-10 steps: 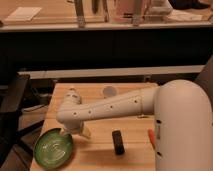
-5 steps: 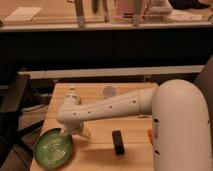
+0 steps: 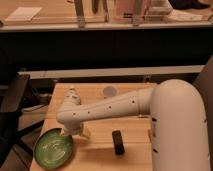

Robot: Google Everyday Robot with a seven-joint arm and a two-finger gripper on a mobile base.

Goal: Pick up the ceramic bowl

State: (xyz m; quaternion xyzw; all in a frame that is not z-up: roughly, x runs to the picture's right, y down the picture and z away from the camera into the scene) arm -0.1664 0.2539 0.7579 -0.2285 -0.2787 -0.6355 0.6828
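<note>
The ceramic bowl (image 3: 53,148) is a wide, shallow, glossy green bowl with pale ring marks inside. It sits at the front left corner of the wooden table (image 3: 97,142). My white arm (image 3: 107,107) reaches left across the table and bends down at the wrist. My gripper (image 3: 68,132) is just above the bowl's far right rim, mostly hidden under the wrist. A small black block (image 3: 117,142) lies on the table to the right of the bowl.
A small grey round disc (image 3: 109,91) lies near the table's back edge. A black chair (image 3: 12,107) stands left of the table. A dark counter with glass panels (image 3: 100,30) runs behind it. My white body (image 3: 180,127) fills the right side.
The arm's wrist has stayed about where it was, over the green bowl's rim. The bowl and the block have not moved.
</note>
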